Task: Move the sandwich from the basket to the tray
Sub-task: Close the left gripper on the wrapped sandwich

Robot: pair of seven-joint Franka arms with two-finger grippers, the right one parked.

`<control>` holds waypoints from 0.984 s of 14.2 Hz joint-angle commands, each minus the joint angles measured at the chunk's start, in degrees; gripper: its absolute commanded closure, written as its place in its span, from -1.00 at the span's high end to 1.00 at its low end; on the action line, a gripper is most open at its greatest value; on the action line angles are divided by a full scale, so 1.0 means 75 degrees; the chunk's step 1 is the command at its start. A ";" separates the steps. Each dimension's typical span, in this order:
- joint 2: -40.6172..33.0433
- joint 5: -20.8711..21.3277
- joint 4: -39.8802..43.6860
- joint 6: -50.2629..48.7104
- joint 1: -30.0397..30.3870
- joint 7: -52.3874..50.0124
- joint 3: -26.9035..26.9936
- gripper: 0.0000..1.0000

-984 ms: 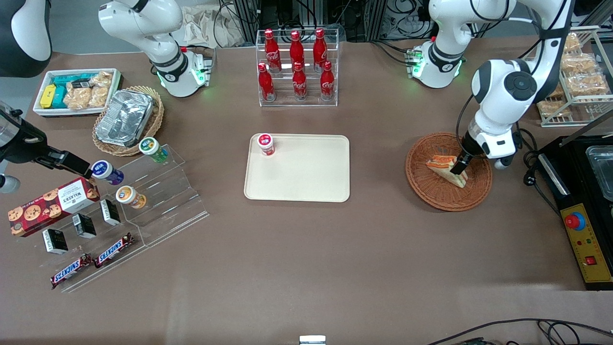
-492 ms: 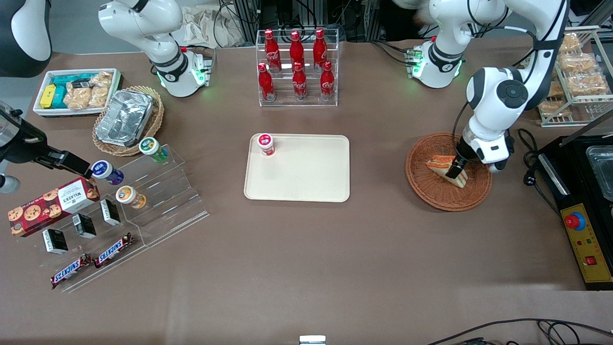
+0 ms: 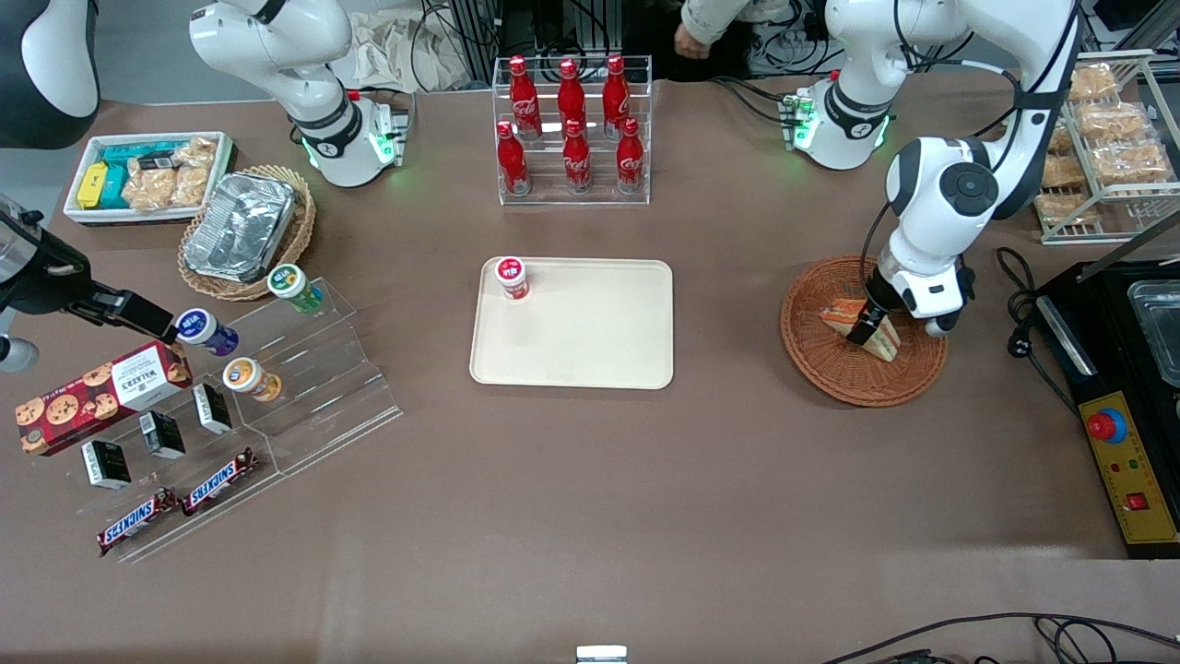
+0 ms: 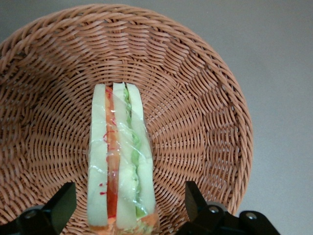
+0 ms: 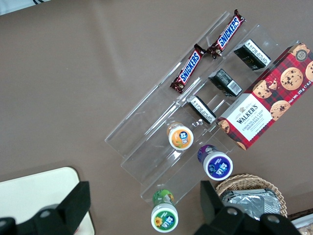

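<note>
The small triangular sandwich (image 4: 122, 161), pale bread around orange-red, green and white filling and wrapped in clear film, stands on edge in the round reddish-brown woven wicker basket (image 3: 834, 373), which sits on the brown tabletop (image 3: 590, 498) toward the working arm's end. The left arm's gripper (image 4: 129, 208) is coming down above the basket with its two black fingers (image 4: 61, 203) spread wide, neither touching; nothing is pinched yet.

The wedge looks light and soft. The bread would likely crush under a hard squeeze, and the glossy film looks slippery, so a light but firm pinch seems called for. The best hold appears to be across the two flat bread faces at the wide end, where the gripper has yet to straddle it; closing there would press the layers together rather than shear them apart. The thin tip gives little to grip.

The flat rectangular cream-beige plastic tray (image 3: 590, 369) lies well apart, mid-tabletop, with a small red-lidded white cup (image 3: 512, 277) in one corner and plenty of bare surface.
</note>
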 commanded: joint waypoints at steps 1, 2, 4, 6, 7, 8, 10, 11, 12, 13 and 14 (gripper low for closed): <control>-0.0072 0.0221 -0.0057 0.0147 -0.0053 -0.0107 0.0043 0.17; -0.0096 0.0256 -0.0034 0.0088 -0.0053 -0.0096 0.0044 -0.14; -0.0224 0.0524 0.0071 -0.0249 -0.0053 -0.0107 0.0044 -0.74; -0.0318 0.0735 0.0608 -0.1242 -0.0064 -0.0096 0.0009 -1.00; -0.0342 0.0818 0.1063 -0.1979 -0.0122 -0.0084 -0.0015 -1.00; -0.0319 0.0830 0.1660 -0.2787 -0.0146 -0.0072 -0.0038 -1.00; -0.0272 0.0819 0.2774 -0.4428 -0.0263 0.0207 -0.0085 -1.00; -0.0284 0.0772 0.3255 -0.5016 -0.0252 0.0569 -0.0097 -1.00; -0.0307 0.0667 0.3700 -0.5497 -0.0240 0.0944 -0.0097 -1.00; -0.0307 0.0457 0.4076 -0.5885 -0.0240 0.1237 -0.0097 -1.00; -0.0296 0.0223 0.4521 -0.6214 -0.0229 0.1542 -0.0097 -1.00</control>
